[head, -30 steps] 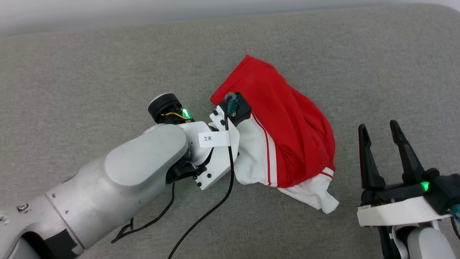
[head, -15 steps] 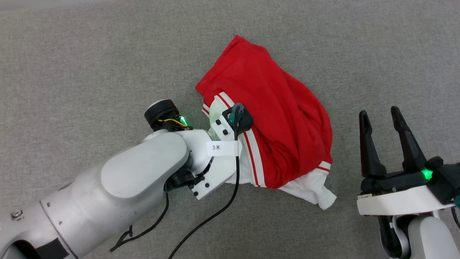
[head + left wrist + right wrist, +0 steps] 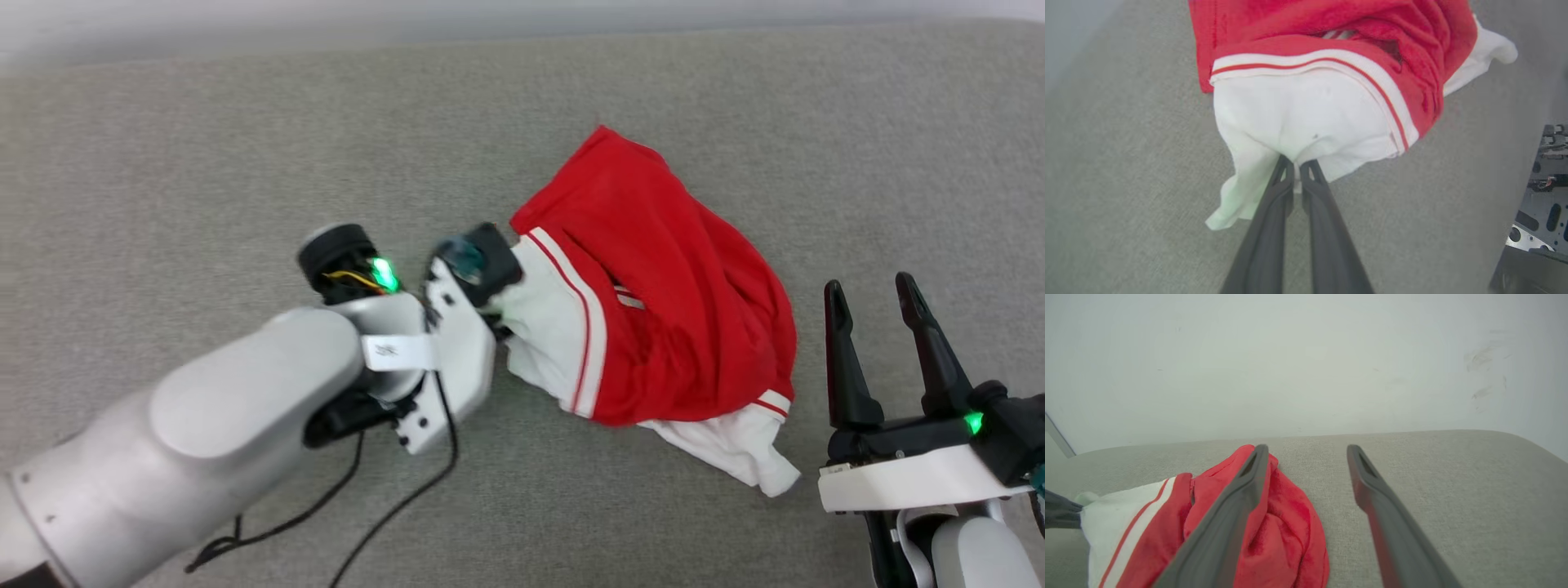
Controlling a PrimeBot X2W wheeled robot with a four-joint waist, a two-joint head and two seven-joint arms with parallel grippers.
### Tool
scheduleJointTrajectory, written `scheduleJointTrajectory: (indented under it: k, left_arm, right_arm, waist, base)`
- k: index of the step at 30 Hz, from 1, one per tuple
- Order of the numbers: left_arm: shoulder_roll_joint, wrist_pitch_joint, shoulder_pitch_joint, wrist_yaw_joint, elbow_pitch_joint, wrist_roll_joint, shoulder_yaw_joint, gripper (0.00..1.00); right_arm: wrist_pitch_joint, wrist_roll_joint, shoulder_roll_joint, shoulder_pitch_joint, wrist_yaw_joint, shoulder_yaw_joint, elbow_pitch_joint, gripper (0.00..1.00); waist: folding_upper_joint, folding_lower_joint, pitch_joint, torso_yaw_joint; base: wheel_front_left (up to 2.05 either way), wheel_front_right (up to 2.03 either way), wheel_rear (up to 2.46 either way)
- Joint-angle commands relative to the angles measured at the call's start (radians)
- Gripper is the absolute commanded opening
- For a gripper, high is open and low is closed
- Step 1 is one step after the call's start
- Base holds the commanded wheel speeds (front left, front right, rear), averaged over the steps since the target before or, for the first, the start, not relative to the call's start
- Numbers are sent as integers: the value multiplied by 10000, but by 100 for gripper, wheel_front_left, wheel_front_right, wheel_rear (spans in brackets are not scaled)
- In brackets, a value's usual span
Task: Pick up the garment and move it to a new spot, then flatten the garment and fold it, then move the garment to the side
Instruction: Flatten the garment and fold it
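The garment (image 3: 669, 269), a red jersey with white sleeves and striped trim, lies bunched on the grey cushion at centre right. Its lettering is hidden in the folds. My left gripper (image 3: 1295, 163) is shut on the white sleeve (image 3: 1298, 118) at the garment's left edge, the fabric puckering around the tips. In the head view the left wrist (image 3: 457, 327) covers those fingers. My right gripper (image 3: 873, 290) stands open at the lower right, just clear of the garment, with nothing between its fingers (image 3: 1237, 498). The red cloth (image 3: 1286, 531) lies left of it.
The grey fabric cushion (image 3: 204, 163) stretches all around the garment, with a pale wall (image 3: 1306, 355) behind its far edge. A black cable (image 3: 392, 506) hangs from my left wrist over the cushion. A metal part of the robot (image 3: 1539, 204) shows at the right.
My left gripper has pulled the white sleeve leftward, stretching the garment's left side out. The head camera has shifted, so the far edge shows again. The right gripper stays open in place.
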Motion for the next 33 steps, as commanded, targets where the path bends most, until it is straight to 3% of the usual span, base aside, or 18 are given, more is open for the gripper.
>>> scheduleJointTrajectory:
  k: [1, 7, 13, 20, 26, 31, 32, 33]
  left_arm:
    - [316, -360, 50, -7, -33, -169, 212, 0]
    - [1211, -870, 518, 168, 69, -645, 642, 0]
    - [2148, -942, 1387, 624, 606, -1463, 912, 0]
    - [2794, -950, 2261, 869, 1734, -2264, 1019, 0]
    - [2744, -865, 2709, 986, 2758, -2337, 809, 0]
    - [2162, -1327, 2949, 904, 3192, -2489, 855, 0]
    - [2054, -1578, 3002, 899, 3242, -2496, 920, 63]
    - [1963, -1926, 3031, 944, 3291, -2441, 1010, 100]
  right_arm:
    - [-20, -83, 18, 163, -7, -25, 30, 100]
    - [-20, -178, 17, 345, -7, -88, 53, 100]
    - [-20, -267, 17, 460, -7, -74, 61, 100]
    - [-20, -323, 17, 483, -7, -40, 93, 100]
    - [-20, -387, 19, 516, -7, -90, 160, 100]
    - [-20, -447, 19, 575, -7, -133, 197, 100]
    - [-20, -464, 17, 602, -7, -148, 204, 100]
    - [-20, -479, 17, 630, -7, -146, 201, 100]
  waist:
    - [0, 0, -317, 355]
    - [0, 0, -570, 733]
    - [0, 0, -653, 959]
    - [0, 0, -607, 979]
    - [0, 0, -590, 953]
    - [0, 0, -705, 1029]
    - [0, 0, -769, 1054]
    - [0, 0, -838, 1069]
  base:
    - [0, 0, 0]
    - [0, 0, 0]
    - [0, 0, 0]
    - [0, 0, 0]
    - [0, 0, 0]
    - [0, 0, 0]
    - [0, 0, 0]
    - [0, 0, 0]
